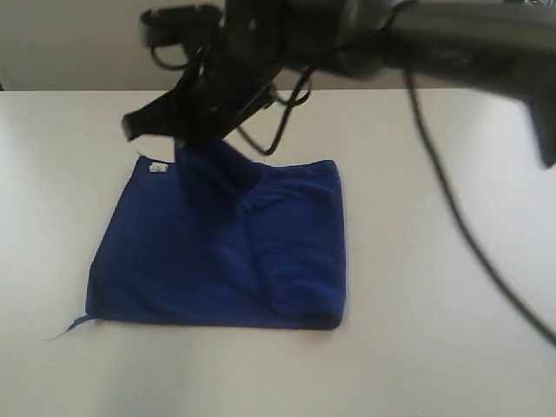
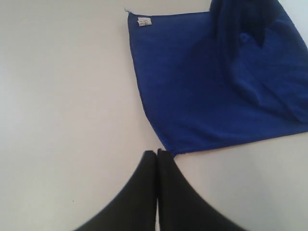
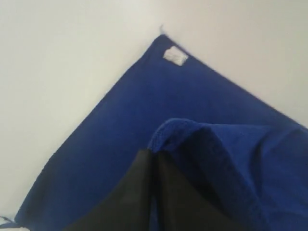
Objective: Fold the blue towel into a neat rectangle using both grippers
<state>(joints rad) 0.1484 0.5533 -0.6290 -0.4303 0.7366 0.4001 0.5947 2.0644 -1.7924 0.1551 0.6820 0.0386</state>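
Note:
The blue towel [image 1: 217, 261] lies folded on the white table [image 1: 434, 330], and part of its far edge is pulled up into a peak. My right gripper [image 1: 187, 146] reaches across from the right and is shut on that raised fold. The right wrist view shows its black fingertips [image 3: 153, 153] pinching a rolled blue hem of the towel [image 3: 110, 120]. My left gripper [image 2: 157, 152] is shut and empty. It hovers over bare table just short of the towel [image 2: 192, 86] corner that trails a loose thread. The left gripper does not show in the exterior view.
A small white label [image 1: 157, 168] marks the towel's far left corner. A loose thread [image 1: 68, 329] trails from its near left corner. The right arm and its cable [image 1: 452, 208] cross above the table's right side.

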